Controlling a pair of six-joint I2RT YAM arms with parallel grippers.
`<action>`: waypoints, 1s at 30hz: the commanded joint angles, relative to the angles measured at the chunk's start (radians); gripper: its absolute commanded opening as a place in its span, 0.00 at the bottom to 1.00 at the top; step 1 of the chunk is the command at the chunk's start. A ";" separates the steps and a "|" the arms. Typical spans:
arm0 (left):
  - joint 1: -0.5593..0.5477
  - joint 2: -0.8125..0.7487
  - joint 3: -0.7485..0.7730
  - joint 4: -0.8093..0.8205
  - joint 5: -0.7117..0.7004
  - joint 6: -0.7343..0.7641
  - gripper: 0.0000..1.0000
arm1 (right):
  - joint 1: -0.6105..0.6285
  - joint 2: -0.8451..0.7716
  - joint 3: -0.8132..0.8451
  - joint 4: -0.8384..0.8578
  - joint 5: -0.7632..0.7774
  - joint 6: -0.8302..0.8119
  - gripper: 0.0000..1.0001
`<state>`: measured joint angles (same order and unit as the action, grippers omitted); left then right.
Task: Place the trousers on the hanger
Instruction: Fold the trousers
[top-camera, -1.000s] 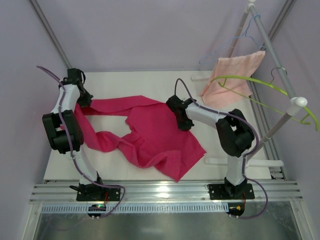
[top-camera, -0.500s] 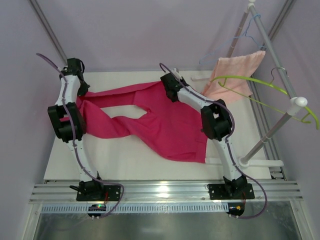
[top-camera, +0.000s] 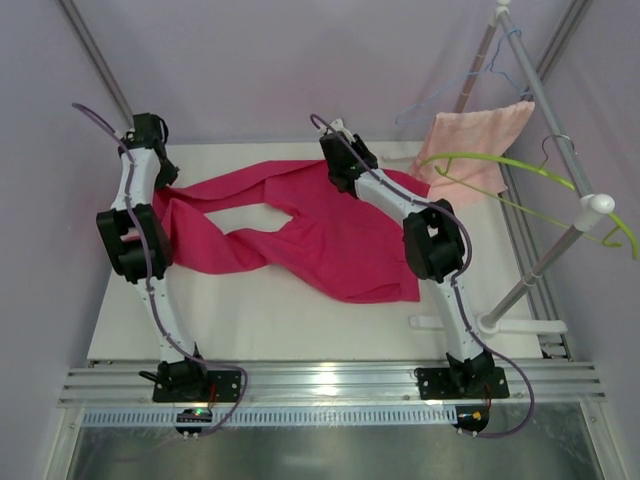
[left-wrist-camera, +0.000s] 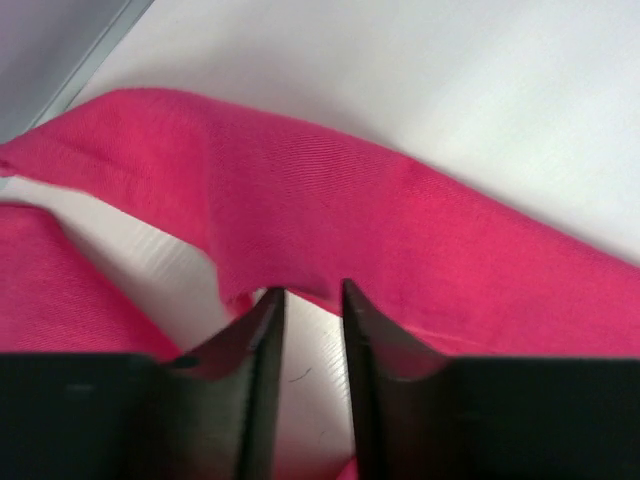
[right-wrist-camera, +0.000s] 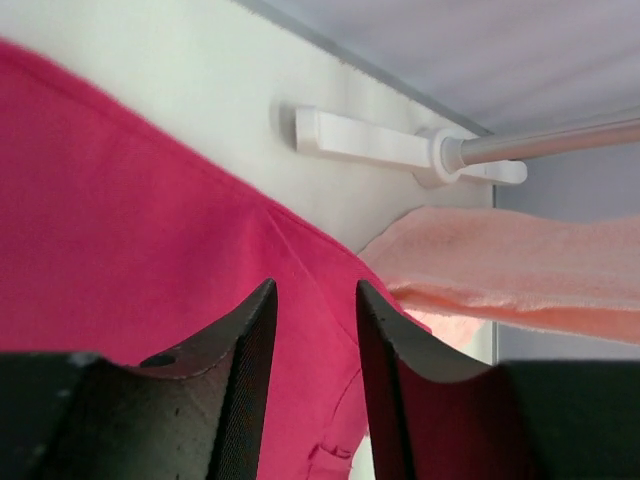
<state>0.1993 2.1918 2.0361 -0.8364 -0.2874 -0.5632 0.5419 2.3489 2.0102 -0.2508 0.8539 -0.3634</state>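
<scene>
Progress: early, by the look of it. Nothing is on the hanger yet, and the whole lift-and-drape is left to do.

Far left: the left fingers (left-wrist-camera: 262, 360) sit at the back-left corner of the desk (top-camera: 250, 320), a small gap btwn them. White desk shows through the gap, so nothing is clamped. A leg end lies just past the tips.

Centre: the trousers (top-camera: 330, 240) lie flat on the desk, spread left to right. Legs run toward the left arm, the wider part is in the middle and right. No part is lifted.

Right of centre: the right fingers (right-wrist-camera: 245, 380) are raised near the cloth's far edge, apart, w/ pink visible btwn them but not pinched. So neither arm holds anything.

Right side: a pale towel (top-camera: 475, 135) hangs off the rack (top-camera: 545, 105). The hanger (top-camera: 470, 153) also hangs there, bare and well apart from the trousers.

Left to do, prob.: regrip the cloth, fold or gather it, carry it right, feed it over the hanger bar.

Count:
- trousers: 1 pr
- lime hanger: 1
- blue wire hanger (top-camera: 462, 88): 1
- towel: 1
- rack: 1
- arms: 2
</scene>
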 joint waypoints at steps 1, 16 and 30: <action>0.003 -0.127 -0.007 -0.007 -0.006 0.000 0.34 | 0.007 -0.149 0.035 -0.209 -0.125 0.157 0.42; -0.063 -0.601 -0.463 -0.013 -0.113 0.074 0.69 | 0.263 -0.632 -0.644 -0.312 -0.810 0.492 0.57; 0.064 -0.742 -0.774 0.025 0.235 0.034 0.74 | 0.294 -0.622 -0.838 -0.133 -1.084 0.242 0.54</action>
<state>0.2249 1.4635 1.2678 -0.8394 -0.1658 -0.5163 0.8364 1.7439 1.1648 -0.4351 -0.1505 -0.0570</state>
